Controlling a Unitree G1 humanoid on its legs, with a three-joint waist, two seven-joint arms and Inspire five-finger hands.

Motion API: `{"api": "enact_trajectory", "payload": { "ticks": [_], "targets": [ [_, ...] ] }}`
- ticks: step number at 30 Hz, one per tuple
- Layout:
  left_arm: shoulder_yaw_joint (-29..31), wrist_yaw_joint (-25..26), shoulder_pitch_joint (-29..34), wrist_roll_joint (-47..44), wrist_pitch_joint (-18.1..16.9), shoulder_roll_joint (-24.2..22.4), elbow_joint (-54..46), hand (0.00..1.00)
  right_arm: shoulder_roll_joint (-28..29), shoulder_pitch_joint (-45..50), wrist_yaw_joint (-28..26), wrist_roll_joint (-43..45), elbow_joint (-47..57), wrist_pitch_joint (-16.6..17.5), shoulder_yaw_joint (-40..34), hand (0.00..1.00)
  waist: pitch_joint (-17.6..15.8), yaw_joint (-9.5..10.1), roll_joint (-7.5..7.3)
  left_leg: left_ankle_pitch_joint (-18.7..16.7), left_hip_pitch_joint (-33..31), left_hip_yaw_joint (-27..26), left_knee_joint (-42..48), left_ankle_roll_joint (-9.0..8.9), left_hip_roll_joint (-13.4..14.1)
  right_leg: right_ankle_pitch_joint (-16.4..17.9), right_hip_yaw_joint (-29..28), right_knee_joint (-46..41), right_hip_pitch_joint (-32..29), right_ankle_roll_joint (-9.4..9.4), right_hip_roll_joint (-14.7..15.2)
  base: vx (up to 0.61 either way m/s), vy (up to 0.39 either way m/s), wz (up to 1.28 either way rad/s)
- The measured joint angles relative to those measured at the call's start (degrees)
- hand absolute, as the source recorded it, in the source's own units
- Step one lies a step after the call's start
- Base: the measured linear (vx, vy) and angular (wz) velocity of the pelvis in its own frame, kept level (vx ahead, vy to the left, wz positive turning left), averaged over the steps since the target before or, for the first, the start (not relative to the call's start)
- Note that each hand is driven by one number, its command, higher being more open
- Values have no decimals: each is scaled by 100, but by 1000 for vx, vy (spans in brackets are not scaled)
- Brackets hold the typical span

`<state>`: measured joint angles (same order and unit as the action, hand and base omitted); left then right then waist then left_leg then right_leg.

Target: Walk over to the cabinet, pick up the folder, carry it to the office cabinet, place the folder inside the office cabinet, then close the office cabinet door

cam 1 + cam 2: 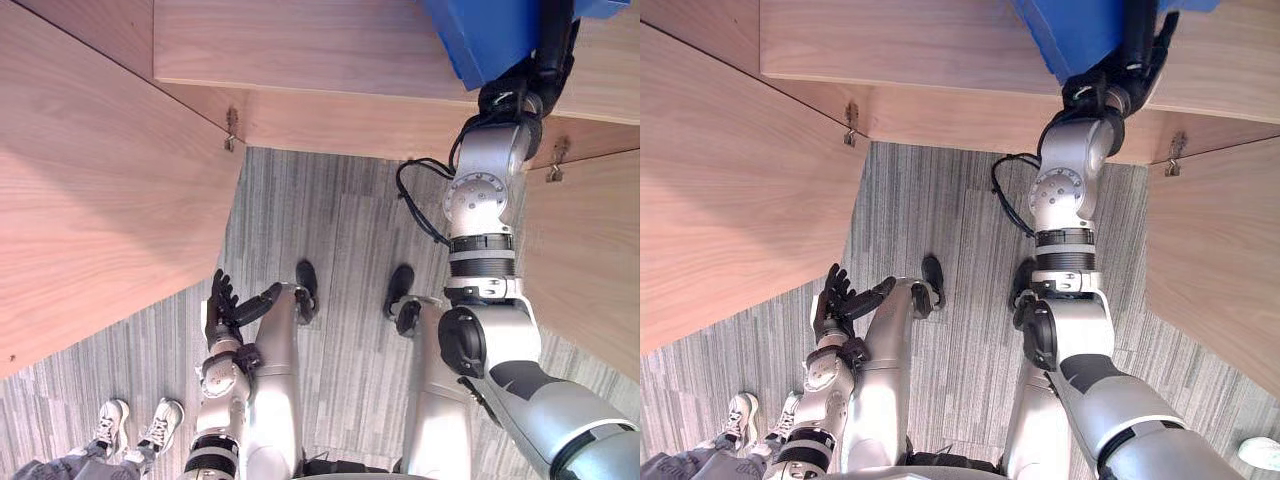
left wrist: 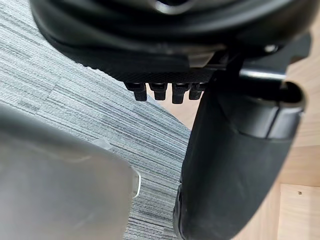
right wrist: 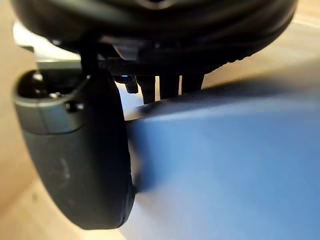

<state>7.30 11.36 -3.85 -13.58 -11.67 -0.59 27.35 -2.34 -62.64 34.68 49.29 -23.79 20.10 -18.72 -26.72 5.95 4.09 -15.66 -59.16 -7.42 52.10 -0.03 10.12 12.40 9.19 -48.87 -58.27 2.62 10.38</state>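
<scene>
Right hand point(image 1: 535, 72) reaches forward and pinches the blue folder point(image 1: 478, 35). In the right wrist view the thumb point(image 3: 82, 150) lies on the folder's near face while the fingers point(image 3: 167, 87) hook over its far edge, so the flat sheet is clamped from both sides and cannot slide out. The folder extends from this hand toward the robot's left, over a pale wooden cabinet board point(image 1: 300, 45) lying just beneath and beyond the hand. Two open doors stand out toward the robot, a left door point(image 1: 100, 180) well off to the hand's left and a right door point(image 1: 590, 250) below it on the right. That suggests the office cabinet stands open to take the folder, though whether the folder already rests on the board cannot be told. Left hand point(image 1: 222, 305) hangs low and well apart, fingers loosely spread and holding nothing, probably kept free for the door. A person's shoes point(image 1: 135, 425) stand on the carpet point(image 1: 340, 230) near it.
</scene>
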Motion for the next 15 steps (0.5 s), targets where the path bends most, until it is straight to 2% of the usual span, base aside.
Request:
{"api": "enact_trajectory", "payload": {
  "ticks": [4,5,10,11,12,13,15],
  "targets": [
    [-69,51,-12,1,1,-43,-14,100,389,169,229,115,432,380,-149,100,11,-6,14,32,90,5,-101,-28,-15,2,19,46,67,-5,5,-31,-93,3],
    [-234,56,-111,13,23,-160,57,100,568,905,94,53,708,425,272,100,39,-33,39,46,343,-22,-252,-52,2,11,24,164,285,-37,-32,-71,-176,-2],
    [-219,95,-211,24,22,-227,166,100,524,988,46,44,696,418,425,100,46,-41,38,53,387,-25,-297,-65,19,14,29,196,318,-60,-54,-29,-75,-2],
    [-209,97,-215,23,22,-215,190,100,285,1084,-37,-7,545,410,805,100,50,-67,35,52,390,-29,-298,-66,40,4,29,225,330,-75,-79,-18,-34,-7],
    [-212,90,-230,14,16,-192,246,100,118,1112,-288,-82,390,219,983,100,50,-88,35,54,415,-53,-319,-63,51,-27,31,264,352,-109,-86,-18,-32,-14],
    [-207,84,-277,3,11,-155,379,100,-97,1107,-619,-255,161,-130,1177,100,50,-114,35,59,492,-103,-364,-56,70,-61,5,322,406,-111,-109,-18,-29,-15],
    [-158,78,-309,-1,5,-126,564,100,-326,1098,-948,-418,-75,-517,1441,100,59,-170,30,61,634,-123,-435,-57,93,-92,6,420,547,-114,-143,-25,-41,-10]
  ]
}}
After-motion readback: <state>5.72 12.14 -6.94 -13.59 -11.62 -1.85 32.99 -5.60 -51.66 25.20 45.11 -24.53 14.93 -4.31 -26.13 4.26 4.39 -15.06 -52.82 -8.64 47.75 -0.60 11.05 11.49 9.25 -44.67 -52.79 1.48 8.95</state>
